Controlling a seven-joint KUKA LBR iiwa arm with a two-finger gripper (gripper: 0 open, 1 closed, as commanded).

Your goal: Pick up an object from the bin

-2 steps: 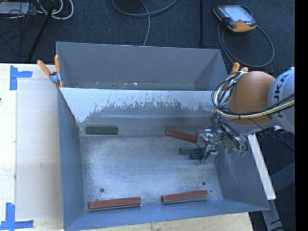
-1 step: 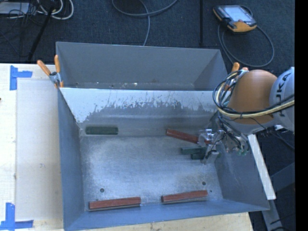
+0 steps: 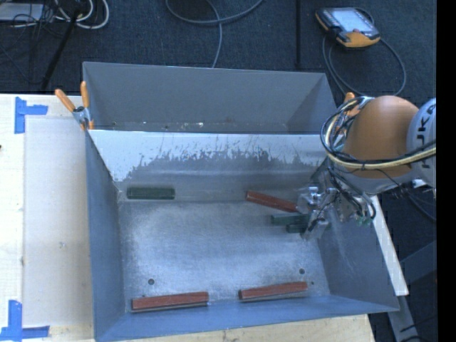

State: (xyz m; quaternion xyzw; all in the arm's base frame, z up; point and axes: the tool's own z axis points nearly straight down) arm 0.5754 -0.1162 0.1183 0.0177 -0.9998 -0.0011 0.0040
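Grey bin, middle floor open, gripper beside right wall

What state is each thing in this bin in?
hand: lowered, on the right
left green block: flat, alone by far wall
upper red bar: slanted, beside the hand
right green block: flat, at the hand
lower left red bar: flat along near wall
lower right red bar: flat along near wall
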